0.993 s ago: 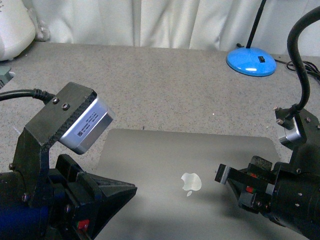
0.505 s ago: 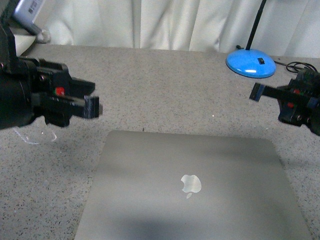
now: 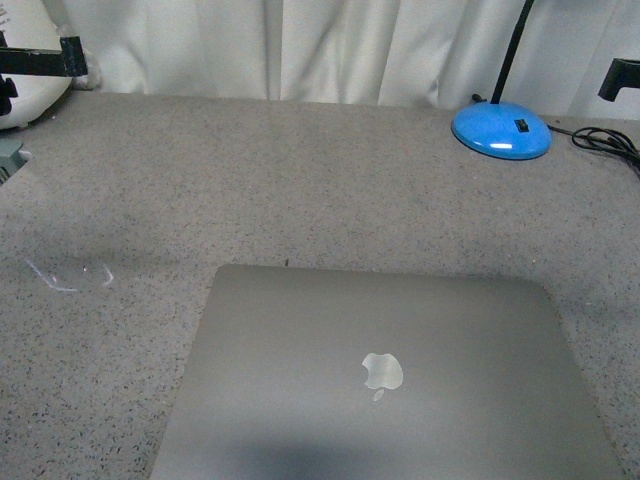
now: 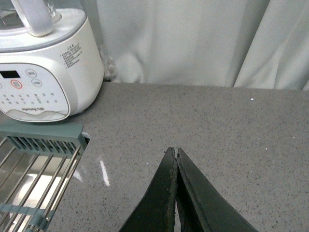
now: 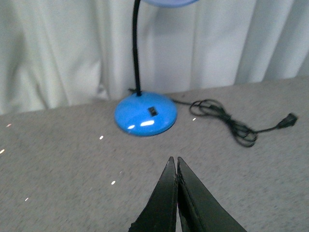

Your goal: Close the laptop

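The laptop lies shut and flat on the grey counter at the near middle of the front view, its space-grey lid up with the shiny apple logo showing. My left gripper is only a dark tip at the far left edge, high and far from the laptop. In the left wrist view it is shut and empty above bare counter. My right gripper shows as a dark tip at the far right edge. In the right wrist view it is shut and empty.
A blue lamp base with a black stem stands at the back right, its black cord trailing across the counter. A white cooker and a metal drying rack sit at the far left. White curtains hang behind.
Both arms have lifted up and outward, away from the laptop, to the edges of the front view. The laptop lid stays shut and has not moved.
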Tool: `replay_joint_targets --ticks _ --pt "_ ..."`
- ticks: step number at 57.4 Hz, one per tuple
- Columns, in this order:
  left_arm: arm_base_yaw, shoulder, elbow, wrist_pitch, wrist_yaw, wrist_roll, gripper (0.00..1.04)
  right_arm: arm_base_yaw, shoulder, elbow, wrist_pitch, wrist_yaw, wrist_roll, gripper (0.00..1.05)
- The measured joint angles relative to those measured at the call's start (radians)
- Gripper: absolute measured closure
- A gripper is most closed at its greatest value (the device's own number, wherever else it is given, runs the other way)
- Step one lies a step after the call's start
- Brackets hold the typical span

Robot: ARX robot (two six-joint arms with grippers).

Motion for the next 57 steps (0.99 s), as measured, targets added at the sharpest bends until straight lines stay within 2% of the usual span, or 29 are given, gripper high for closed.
replay_joint_targets --ticks 10,20,27,38,46,57 --pt "0.022 -0.041 -0.039 0.044 -0.024 0.004 1.01 0.019 -0.026 -0.069 0.118 0.05 -0.069 1.04" --pt "0.094 -0.159 -0.099 0.09 -0.038 0.007 1.01 0.042 -0.063 -0.183 0.28 0.138 -0.142 1.04" --pt "0.09 -0.294 -0.174 0.056 -0.039 0.005 1.01 0.061 -0.074 -0.23 0.306 0.184 -0.142 1.04" --pt "0.009 -0.501 -0.313 -0.024 -0.072 -0.013 1.01 0.061 -0.074 -0.233 0.307 0.191 -0.142 1.04" --pt "-0.113 -0.656 -0.43 -0.098 -0.14 -0.028 1.01 0.061 -0.073 -0.233 0.307 0.192 -0.142 1.04" --pt "-0.264 -0.696 -0.517 -0.063 -0.257 -0.075 1.01 0.062 -0.073 -0.236 0.308 0.199 -0.142 1.04"
